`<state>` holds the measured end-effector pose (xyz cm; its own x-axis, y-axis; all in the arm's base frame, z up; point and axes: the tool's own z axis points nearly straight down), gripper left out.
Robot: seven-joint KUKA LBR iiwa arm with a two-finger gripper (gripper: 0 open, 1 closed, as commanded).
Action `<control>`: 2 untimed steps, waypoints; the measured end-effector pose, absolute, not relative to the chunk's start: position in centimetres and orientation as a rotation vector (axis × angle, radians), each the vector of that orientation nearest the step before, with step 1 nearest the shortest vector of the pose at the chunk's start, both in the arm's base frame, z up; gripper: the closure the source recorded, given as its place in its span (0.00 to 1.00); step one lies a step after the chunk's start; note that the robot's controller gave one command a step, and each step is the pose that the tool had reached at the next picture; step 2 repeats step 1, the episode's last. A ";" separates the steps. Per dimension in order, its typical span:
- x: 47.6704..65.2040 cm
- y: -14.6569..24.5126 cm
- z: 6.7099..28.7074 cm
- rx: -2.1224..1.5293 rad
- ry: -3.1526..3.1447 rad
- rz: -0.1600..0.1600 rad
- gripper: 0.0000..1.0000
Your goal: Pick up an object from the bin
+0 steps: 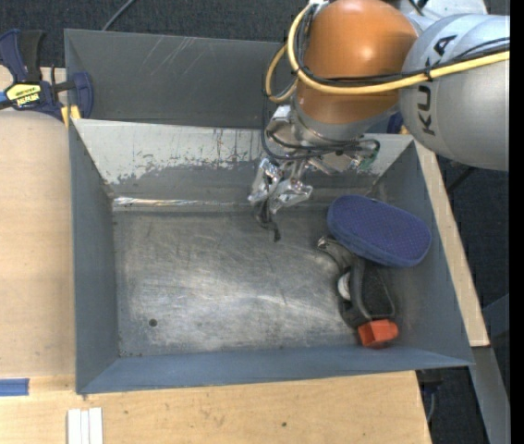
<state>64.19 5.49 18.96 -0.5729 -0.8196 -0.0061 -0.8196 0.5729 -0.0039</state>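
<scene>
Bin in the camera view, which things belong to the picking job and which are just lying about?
Job: gripper over bare floor by the back wall; grey bin; blue oval pouch at right, nearest the gripper, so probably the pick.
Lying about: black tool with an orange end, front right corner.

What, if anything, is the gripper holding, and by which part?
Nothing that can be seen. The gripper hangs above bare bin floor near the back wall, apart from the blue oval case and the orange-tipped black tool.
</scene>
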 end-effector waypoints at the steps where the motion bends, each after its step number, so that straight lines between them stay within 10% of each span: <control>1: 64.3 5.4 19.6 -1.441 2.782 -0.001 1.00; 2: 64.3 5.4 19.6 -1.441 2.782 -0.001 1.00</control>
